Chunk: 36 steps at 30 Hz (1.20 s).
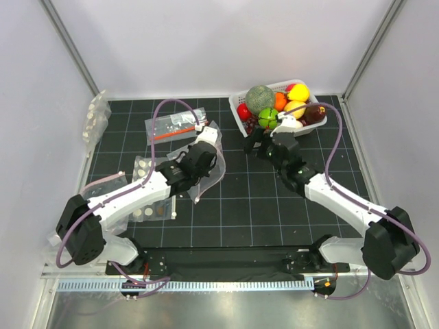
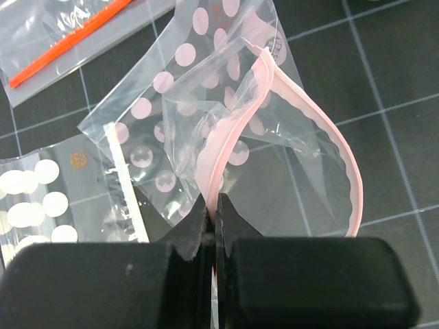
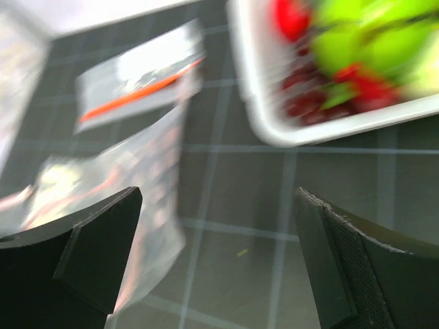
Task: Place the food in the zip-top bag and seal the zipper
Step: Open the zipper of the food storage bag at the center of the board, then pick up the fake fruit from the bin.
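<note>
The zip-top bag (image 1: 209, 168) is clear with pale dots (image 2: 206, 89) and its mouth gapes open. The pink zipper (image 2: 343, 171) curves along its edge. My left gripper (image 2: 211, 205) is shut on the pink strip at one side of the mouth and holds the bag well above the mat (image 1: 199, 156). The food lies in a white basket (image 1: 241, 122): a yellow lemon (image 1: 300, 92), a green round fruit (image 1: 268, 118) and red pieces (image 1: 243, 111). My right gripper (image 1: 263, 145) is open and empty just in front of the basket (image 3: 274, 103), with the bag to its left (image 3: 137, 185).
A clear bag with an orange-red stick (image 1: 175, 127) lies behind the left gripper. Dotted bags with pale edges (image 1: 149, 211) lie under the left arm. Another bag (image 1: 96, 118) leans at the far left wall. Grey walls enclose the black gridded mat.
</note>
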Each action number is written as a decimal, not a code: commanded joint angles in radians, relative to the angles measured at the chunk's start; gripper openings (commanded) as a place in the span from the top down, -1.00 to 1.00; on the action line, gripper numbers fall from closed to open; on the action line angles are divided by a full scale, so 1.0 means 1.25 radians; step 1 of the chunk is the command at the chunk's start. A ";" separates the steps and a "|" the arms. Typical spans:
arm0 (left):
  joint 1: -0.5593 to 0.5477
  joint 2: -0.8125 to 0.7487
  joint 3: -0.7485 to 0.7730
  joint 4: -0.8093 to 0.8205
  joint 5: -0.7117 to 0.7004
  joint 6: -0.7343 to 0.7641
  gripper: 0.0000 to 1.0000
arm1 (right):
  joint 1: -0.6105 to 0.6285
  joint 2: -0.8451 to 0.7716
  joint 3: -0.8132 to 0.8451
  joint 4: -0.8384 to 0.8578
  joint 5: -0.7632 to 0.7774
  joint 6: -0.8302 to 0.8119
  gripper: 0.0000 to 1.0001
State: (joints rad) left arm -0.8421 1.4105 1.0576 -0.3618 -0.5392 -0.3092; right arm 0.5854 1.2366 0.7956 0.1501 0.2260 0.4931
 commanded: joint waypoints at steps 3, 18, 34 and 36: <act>0.002 -0.053 0.001 0.040 0.019 -0.014 1.00 | -0.015 0.043 0.168 -0.115 0.278 -0.096 -0.99; 0.002 -0.079 -0.014 0.049 0.035 -0.024 0.99 | -0.074 0.451 0.619 -0.334 0.450 -0.182 -0.99; 0.002 -0.084 -0.014 0.048 0.040 -0.030 0.99 | -0.146 0.540 0.639 -0.358 0.378 -0.110 -0.79; 0.001 -0.085 -0.015 0.046 0.041 -0.031 1.00 | -0.144 0.519 0.618 -0.333 0.370 -0.116 -0.66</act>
State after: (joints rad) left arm -0.8417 1.3373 1.0409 -0.3439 -0.4854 -0.3359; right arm 0.4030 1.9556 1.5978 -0.3241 0.7036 0.3428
